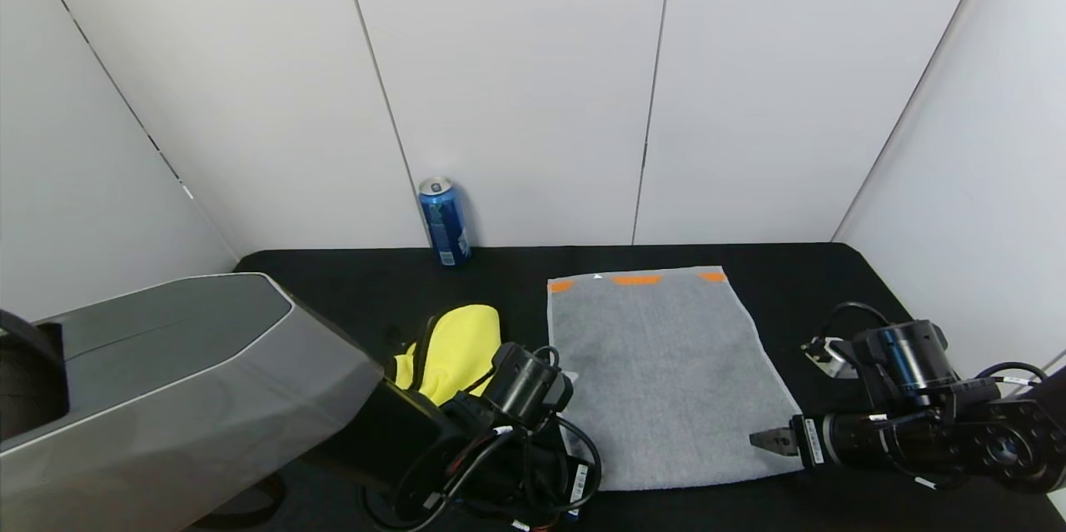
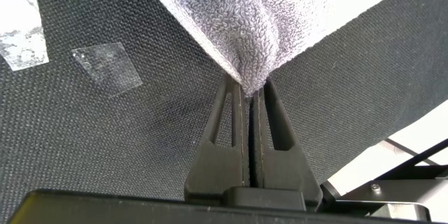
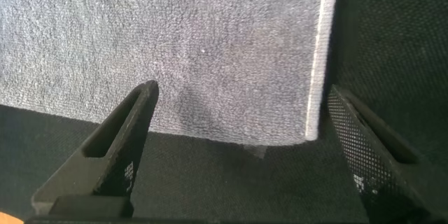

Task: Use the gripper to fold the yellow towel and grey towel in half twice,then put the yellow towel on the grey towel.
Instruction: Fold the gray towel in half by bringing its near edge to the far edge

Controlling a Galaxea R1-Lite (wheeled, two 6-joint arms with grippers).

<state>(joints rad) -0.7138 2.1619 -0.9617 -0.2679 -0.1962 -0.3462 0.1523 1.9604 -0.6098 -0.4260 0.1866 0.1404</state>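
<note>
The grey towel (image 1: 666,374) lies flat on the black table, its orange marks along the far edge. The yellow towel (image 1: 456,345) lies crumpled just left of it. My left gripper (image 2: 252,92) is shut on the grey towel's (image 2: 238,21) near-left corner, which is bunched between the jaws; in the head view its fingers are hidden under the left wrist (image 1: 529,390). My right gripper (image 1: 762,440) is open at the towel's near-right corner. In the right wrist view the gripper (image 3: 243,92) straddles that corner of the grey towel (image 3: 196,42), just above it.
A blue drink can (image 1: 444,221) stands at the back wall, behind the yellow towel. Clear tape patches (image 2: 105,66) are stuck on the black table (image 1: 833,282). White walls close the table at the back and sides. My grey left arm cover (image 1: 166,382) fills the near left.
</note>
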